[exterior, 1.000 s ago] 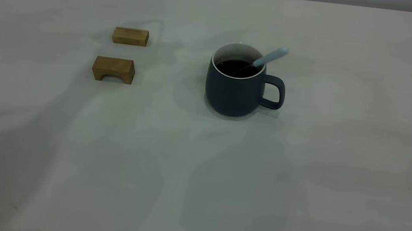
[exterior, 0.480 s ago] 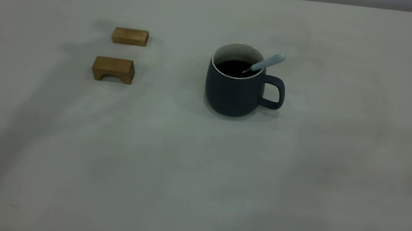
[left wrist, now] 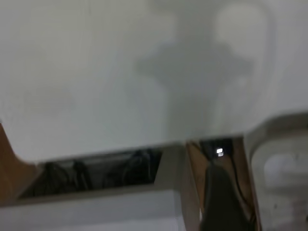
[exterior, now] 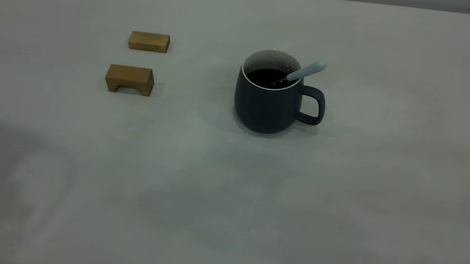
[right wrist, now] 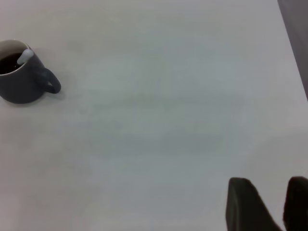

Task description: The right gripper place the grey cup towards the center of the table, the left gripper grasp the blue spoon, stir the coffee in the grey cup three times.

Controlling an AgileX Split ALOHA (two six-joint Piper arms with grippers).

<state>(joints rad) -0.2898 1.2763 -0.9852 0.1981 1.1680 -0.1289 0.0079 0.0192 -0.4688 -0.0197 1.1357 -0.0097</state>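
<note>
Item: grey cup (exterior: 268, 104), standing upright near the middle of the table (exterior: 343, 210), loop handle turned toward the exterior view's right; also seen small and partly cut off at the edge of the right wrist view (right wrist: 24, 77). Contents: coffee (exterior: 267, 76), dark with a flat surface, filling the cup to well below the rim. Item: blue spoon (exterior: 305, 71), leaning inside the cup against the rim on the handle side, pale blue handle sticking out above the rim, thin metal neck running down into the coffee, bowl hidden under the liquid; in the right wrist view only the pale handle tip (right wrist: 25, 56) can be made out. Items: two wooden blocks on the table well to the left of the cup, apart from each other, a plain rectangular block (exterior: 149, 41) farther back and an arched block (exterior: 129, 79) nearer the camera. Right end effector (right wrist: 269, 202): not in the exterior view; in its own wrist view two dark fingers show, cut off by the frame edge, spread with a gap between them, holding nothing, well apart from the cup. Left end effector: not in the exterior view; its wrist view shows the table edge (left wrist: 120, 139), a blurred shadow and one dark shape (left wrist: 219, 197) that is hard to identify, so its state cannot be told.
</note>
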